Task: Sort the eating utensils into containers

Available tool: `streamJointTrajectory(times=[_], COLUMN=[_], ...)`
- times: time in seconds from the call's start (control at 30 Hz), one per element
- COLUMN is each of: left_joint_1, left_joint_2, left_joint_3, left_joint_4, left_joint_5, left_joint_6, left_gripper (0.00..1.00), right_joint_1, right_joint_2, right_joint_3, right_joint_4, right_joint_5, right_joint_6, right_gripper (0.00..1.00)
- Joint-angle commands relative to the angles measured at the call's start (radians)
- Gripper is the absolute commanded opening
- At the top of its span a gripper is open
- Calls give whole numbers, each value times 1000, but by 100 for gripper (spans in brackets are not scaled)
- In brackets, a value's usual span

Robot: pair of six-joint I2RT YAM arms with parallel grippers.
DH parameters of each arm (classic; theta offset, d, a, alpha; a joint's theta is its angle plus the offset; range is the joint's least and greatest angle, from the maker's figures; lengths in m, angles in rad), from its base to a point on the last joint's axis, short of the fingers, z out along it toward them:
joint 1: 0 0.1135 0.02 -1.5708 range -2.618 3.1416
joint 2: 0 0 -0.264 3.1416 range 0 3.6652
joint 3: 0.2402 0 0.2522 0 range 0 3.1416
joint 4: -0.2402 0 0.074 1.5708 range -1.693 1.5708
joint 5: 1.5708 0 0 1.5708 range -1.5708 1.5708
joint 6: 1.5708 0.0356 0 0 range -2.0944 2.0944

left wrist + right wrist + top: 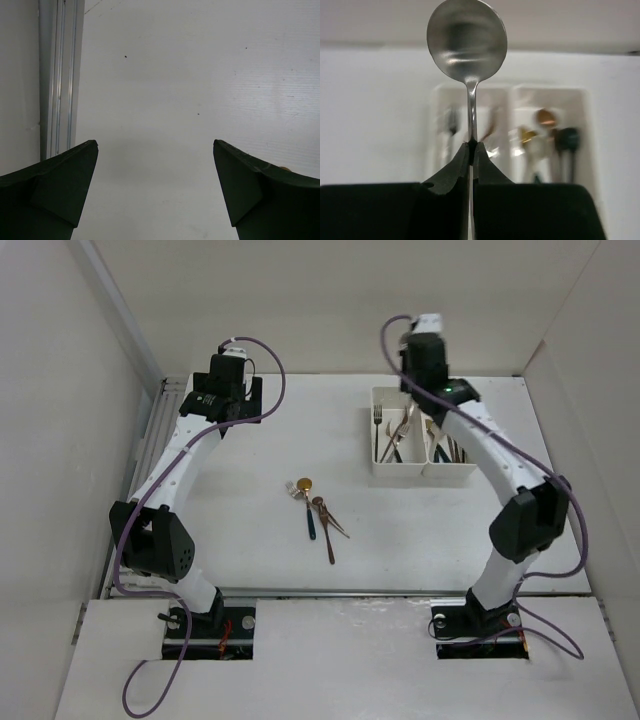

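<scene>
Placing step. Right tool [471,150] clamped on silver round-bowled spoon [467,40], held above far end of white two-compartment plastic tray [421,472]. Left tool [155,145] wide, empty, well left of tray. Next, likely: lower into spoon compartment [555,97], release.

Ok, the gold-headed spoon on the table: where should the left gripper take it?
Probably the near end of its teal handle, from straight above, jaws across it: it lies flat, and that end looks clear of the utensils crowding its head.
</scene>
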Motion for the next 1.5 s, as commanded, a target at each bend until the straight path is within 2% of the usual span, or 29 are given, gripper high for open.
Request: streamJointTrajectory(times=[0.0,0.17,0.27,0.4,0.43,0.5,0.53,0.6,0.7,0.77,0.83,0.9,0.97,1.03,1.13,1.27,1.47], left_joint_1=[2,2,2,-22,-50,-79,-93,-124,-124,-124,-124,-124,-124,-124,-124,-46,42], left_joint_2=[-48,-48,-48,-69,-78,-78,-78,-78,-78,-59,-49,-37,-37,-37,-28,-28,-19], left_joint_3=[-12,-50,-89,-204,-218,-244,-270,-293,-313,-313,-313,-313,-301,-290,-279,-270,-279], left_joint_4=[23,32,32,44,44,53,53,67,86,95,95,95,105,105,105,105,105], left_joint_5=[-13,42,147,312,361,395,420,432,416,371,346,307,258,144,-21,-72,-34], left_joint_6=[6,-7,-42,-97,-109,-120,-120,-154,-191,-227,-247,-277,-292,-292,-292,-292,-301], left_gripper=[100,100,100,100,100,100,100,100,100,100,100,100,100,100,100,100,100], right_joint_1=[-138,-253,-301,-331,-331,-331,-331,-302,-191,-106,36,182,260,361,481,593,638], right_joint_2=[-19,80,132,183,183,168,153,96,18,-62,-126,-150,-150,-150,-115,-46,-4], right_joint_3=[-79,-99,-89,-11,0,0,0,-10,-91,-144,-237,-336,-394,-470,-515,-515,-556], right_joint_4=[60,70,79,7,-7,-19,-19,-28,-28,-19,-19,-10,2,28,48,-5,-21], right_joint_5=[160,136,117,90,81,61,61,61,104,102,44,-55,-106,-162,-153,-87,-114], right_joint_6=[-74,-92,-102,-102,-102,-102,-102,-86,-60,-33,4,79,207,280,377,424,506], right_gripper=[0,0,2,24,42,56,68,72,78,80,80,77,73,68,64,61,58])
